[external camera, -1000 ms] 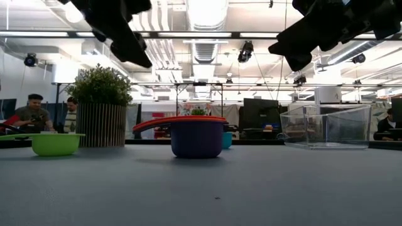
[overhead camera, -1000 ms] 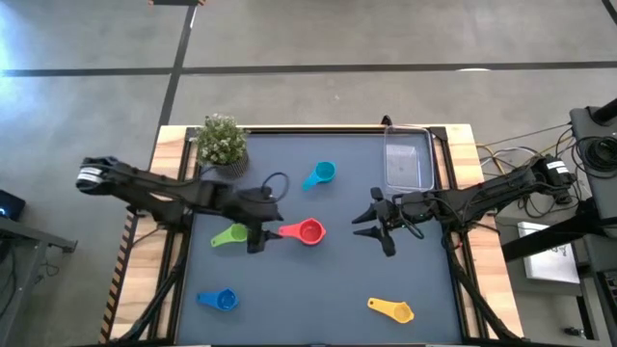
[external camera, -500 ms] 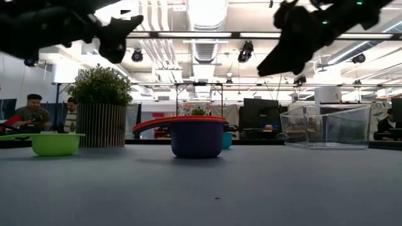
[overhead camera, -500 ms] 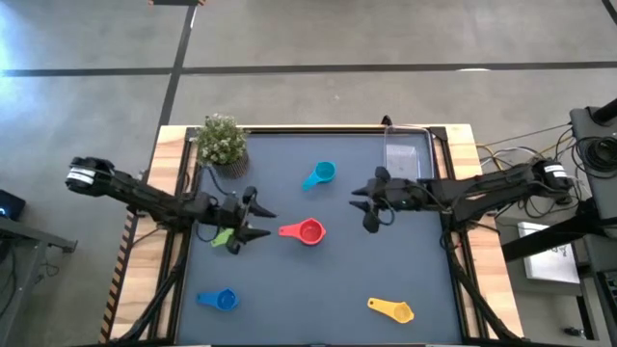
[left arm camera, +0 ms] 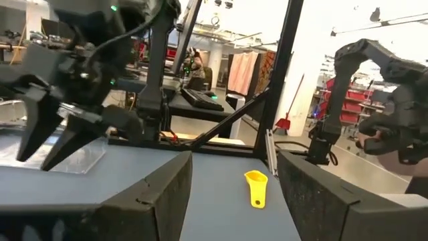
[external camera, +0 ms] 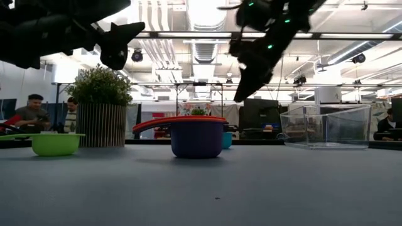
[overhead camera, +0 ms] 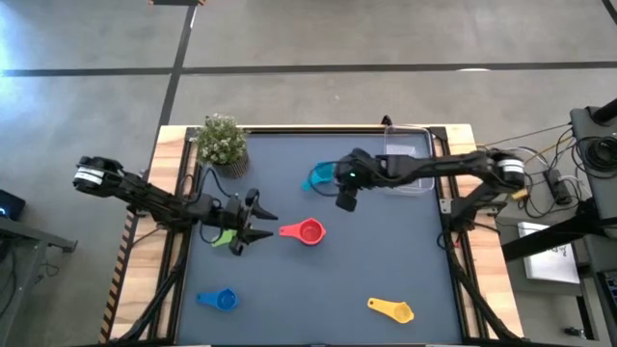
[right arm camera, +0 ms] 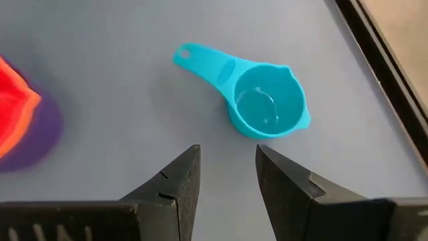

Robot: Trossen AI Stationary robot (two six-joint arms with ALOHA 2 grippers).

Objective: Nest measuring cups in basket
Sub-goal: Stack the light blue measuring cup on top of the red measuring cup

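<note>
The light blue cup (overhead camera: 321,174) lies on the mat at far centre and shows open side up in the right wrist view (right arm camera: 257,100). My right gripper (overhead camera: 339,191) hangs open above the mat just beside it, touching nothing (right arm camera: 227,167). A red cup (overhead camera: 306,231) sits at mid table; the low view shows it as orange and red cups on a purple one (external camera: 196,135). My left gripper (overhead camera: 254,221) is open and empty in the air over the green cup (overhead camera: 224,237). The blue cup (overhead camera: 221,300) and yellow cup (overhead camera: 391,309) lie near the front edge. The clear basket (overhead camera: 410,159) stands at far right.
A small potted plant (overhead camera: 223,142) stands at the far left corner, with a dark cable loop (overhead camera: 275,181) beside it. People sit in the room behind the table (external camera: 31,113). Bare mat lies between the red cup and the yellow cup.
My right gripper has gone toward the far edge and a little toward the table's left edge, from in front of the basket to beside the light blue cup. My left gripper has risen a little near the red cup. No cup has moved.
</note>
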